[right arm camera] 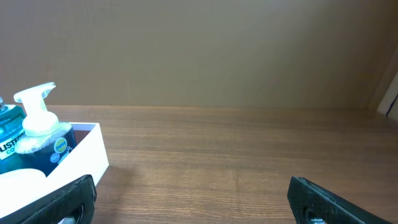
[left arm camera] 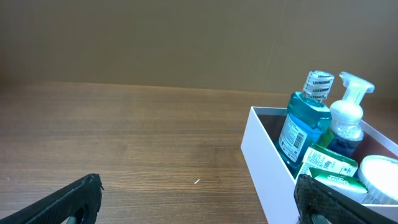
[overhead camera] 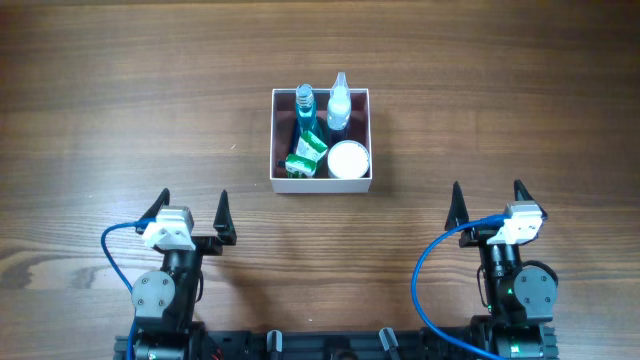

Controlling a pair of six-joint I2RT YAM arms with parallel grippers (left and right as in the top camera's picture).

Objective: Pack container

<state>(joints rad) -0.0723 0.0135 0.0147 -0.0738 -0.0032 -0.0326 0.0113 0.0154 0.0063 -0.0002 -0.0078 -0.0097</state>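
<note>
Container (overhead camera: 321,183) looks packed with bottles (overhead camera: 304,110), packet (overhead camera: 305,155) and jar (overhead camera: 348,159), so left tool (overhead camera: 193,200) and right tool (overhead camera: 487,192) sit well clear of it, spread wide, holding nothing.

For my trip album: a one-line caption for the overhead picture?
Left tool and right tool sit open; the container holds a blue bottle, pump bottle, green packet and white jar.

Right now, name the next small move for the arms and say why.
Probably just hold both arms parked. The container already holds the blue bottle, pump bottle, green-and-white packet and white jar; nothing else to pack shows outside it. The left tool and right tool sit open and empty, well short of the box.
</note>
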